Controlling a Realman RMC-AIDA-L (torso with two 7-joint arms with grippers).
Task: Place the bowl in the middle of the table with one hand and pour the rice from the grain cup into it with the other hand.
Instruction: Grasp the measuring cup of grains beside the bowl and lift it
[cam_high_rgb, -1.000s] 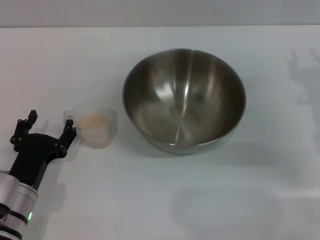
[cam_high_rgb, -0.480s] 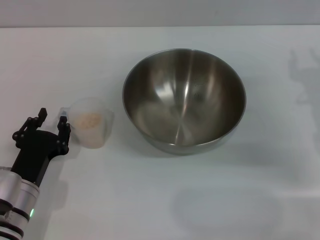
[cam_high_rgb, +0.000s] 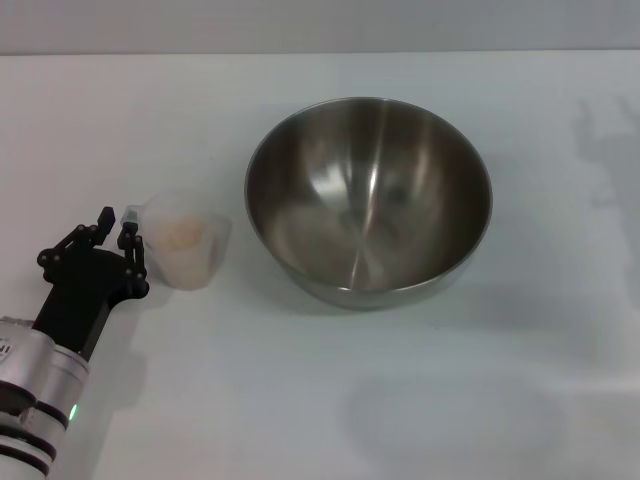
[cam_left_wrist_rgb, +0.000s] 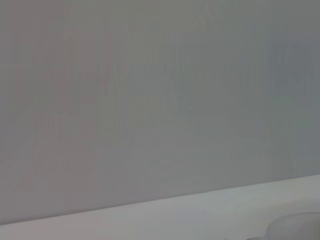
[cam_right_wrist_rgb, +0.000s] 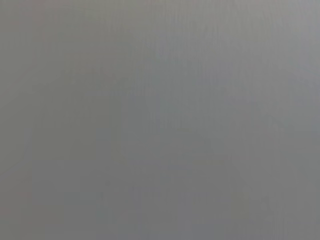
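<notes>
The stainless-steel bowl stands upright and empty near the middle of the white table. The transparent grain cup stands just to its left, apart from it, with pale rice inside. My left gripper is at the cup's left side, its black fingers closing around the cup's small handle. In the left wrist view only a faint edge of the cup shows at the corner. My right gripper is out of view.
The table's far edge meets a grey wall. A faint shadow lies on the table at the far right. The right wrist view shows only plain grey.
My left gripper's fingers have gone from wide open to partly closed around the cup's handle, and the arm has shifted slightly right and forward. The bowl has not moved.
</notes>
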